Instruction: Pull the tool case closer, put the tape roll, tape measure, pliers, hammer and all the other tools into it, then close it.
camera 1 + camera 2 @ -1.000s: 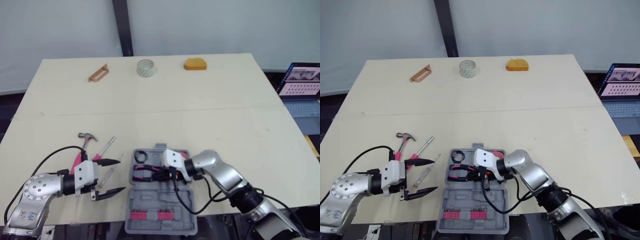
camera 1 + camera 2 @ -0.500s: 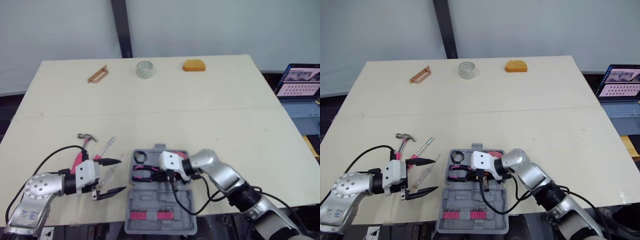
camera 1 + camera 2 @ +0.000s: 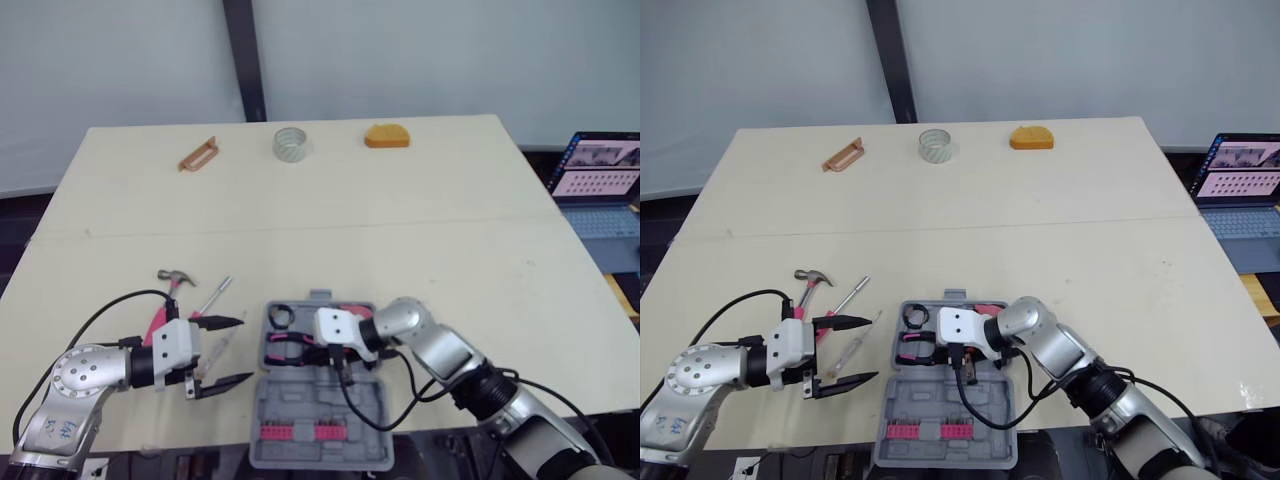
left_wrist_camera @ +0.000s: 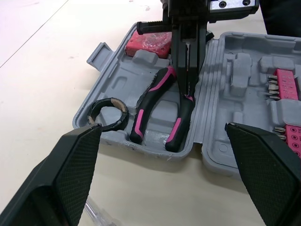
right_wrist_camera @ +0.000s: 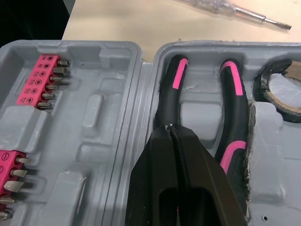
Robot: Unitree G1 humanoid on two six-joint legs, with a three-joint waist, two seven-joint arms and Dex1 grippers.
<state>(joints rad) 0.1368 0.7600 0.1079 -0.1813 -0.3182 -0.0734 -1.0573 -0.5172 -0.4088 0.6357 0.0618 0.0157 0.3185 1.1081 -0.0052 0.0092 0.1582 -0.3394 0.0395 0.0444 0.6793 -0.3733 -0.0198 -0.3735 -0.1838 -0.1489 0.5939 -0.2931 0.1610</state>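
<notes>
Against the joined fingertips of the right gripper [image 5: 170, 127] lie the pliers [image 5: 232, 108], bedded in the open tool case [image 5: 94, 113], while the fingers of the left gripper [image 3: 243, 350] stand wide apart beside it.

Pliers [image 5: 167, 100] head hidden under right claw [image 5: 170, 127] — laptop [image 3: 600, 170] cut by edge.

The tool case [image 5: 94, 117] is grey moulded plastic with a matt surface. The pliers [image 5: 165, 101] have slightly glossy black and pink handles. The hammer [image 3: 171, 274] head is shiny metal. The pads [image 4: 70, 174] of the left gripper [image 3: 243, 350] are black and finely cross-hatched.
</notes>
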